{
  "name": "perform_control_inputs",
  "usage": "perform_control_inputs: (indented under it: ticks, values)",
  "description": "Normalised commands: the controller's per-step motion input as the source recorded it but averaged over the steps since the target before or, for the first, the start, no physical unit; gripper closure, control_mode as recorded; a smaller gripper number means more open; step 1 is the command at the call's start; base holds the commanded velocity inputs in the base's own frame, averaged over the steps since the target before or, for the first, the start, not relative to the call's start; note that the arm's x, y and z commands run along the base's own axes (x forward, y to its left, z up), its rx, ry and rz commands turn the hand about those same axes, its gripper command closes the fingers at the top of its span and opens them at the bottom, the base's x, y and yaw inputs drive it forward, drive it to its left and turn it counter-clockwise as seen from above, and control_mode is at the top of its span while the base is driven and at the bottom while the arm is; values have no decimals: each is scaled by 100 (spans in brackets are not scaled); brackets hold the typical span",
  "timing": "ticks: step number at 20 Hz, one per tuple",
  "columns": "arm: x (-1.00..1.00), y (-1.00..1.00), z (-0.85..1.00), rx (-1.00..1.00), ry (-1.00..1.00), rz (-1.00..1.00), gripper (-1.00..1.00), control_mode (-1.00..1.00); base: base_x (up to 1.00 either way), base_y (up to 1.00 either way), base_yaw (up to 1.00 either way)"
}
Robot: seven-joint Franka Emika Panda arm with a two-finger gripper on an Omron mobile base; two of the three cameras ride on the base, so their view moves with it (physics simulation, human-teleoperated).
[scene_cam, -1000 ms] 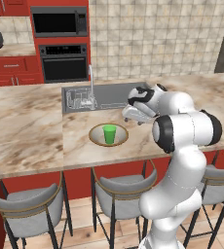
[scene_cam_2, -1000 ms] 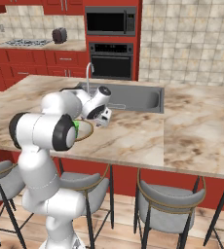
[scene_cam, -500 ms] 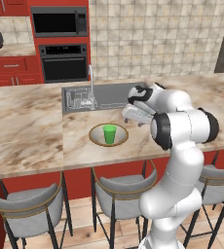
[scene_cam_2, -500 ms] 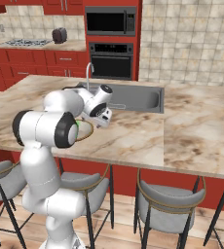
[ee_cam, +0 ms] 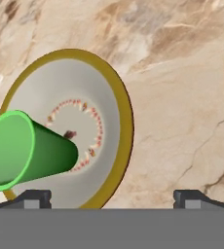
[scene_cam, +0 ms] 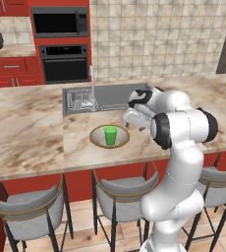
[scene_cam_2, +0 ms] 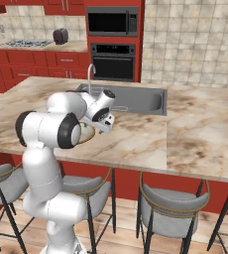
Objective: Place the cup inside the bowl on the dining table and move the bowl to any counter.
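Observation:
The green cup (scene_cam: 110, 135) stands upright inside the wide bowl (scene_cam: 98, 139) on the dining table (scene_cam: 26, 138), just in front of the sink. My gripper (scene_cam: 128, 123) hangs over the bowl's right rim, open and holding nothing. Seen from the hand, the cup (ee_cam: 28, 151) is at the left of the bowl (ee_cam: 109, 112), and the brown-gold rim runs between my two spread fingertips (ee_cam: 36, 198); the gripper (ee_cam: 111, 197) is above it. From the right base, my arm covers most of the bowl (scene_cam_2: 88, 135), and the gripper (scene_cam_2: 105, 125) is above its rim.
The steel sink (scene_cam: 110, 96) and faucet (scene_cam: 92, 83) lie right behind the bowl. Grey stools (scene_cam: 29, 206) line the table's near side. A wall counter (scene_cam_2: 71, 47) with red drawers and a toaster (scene_cam_2: 60, 35) runs along the back left, next to the oven.
My hand has sunk slightly toward the bowl's right rim. The cup and bowl have stayed put.

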Motion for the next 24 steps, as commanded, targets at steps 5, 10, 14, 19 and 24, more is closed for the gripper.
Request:
perform_control_inputs:
  ticks: [5, 10, 14, 19, 24]
  values:
    - [0, 0, -20, 0, 0, 0, -100, -100, 0, 0, 0]
    - [0, 0, -19, 0, 0, 0, -100, -100, 0, 0, 0]
    - [0, 2, -4, 0, 0, 0, -100, -100, 0, 0, 0]
    - [0, 10, 0, 0, 0, 0, -100, -100, 0, 0, 0]
    - [0, 16, 0, 0, 0, 0, -100, -100, 0, 0, 0]
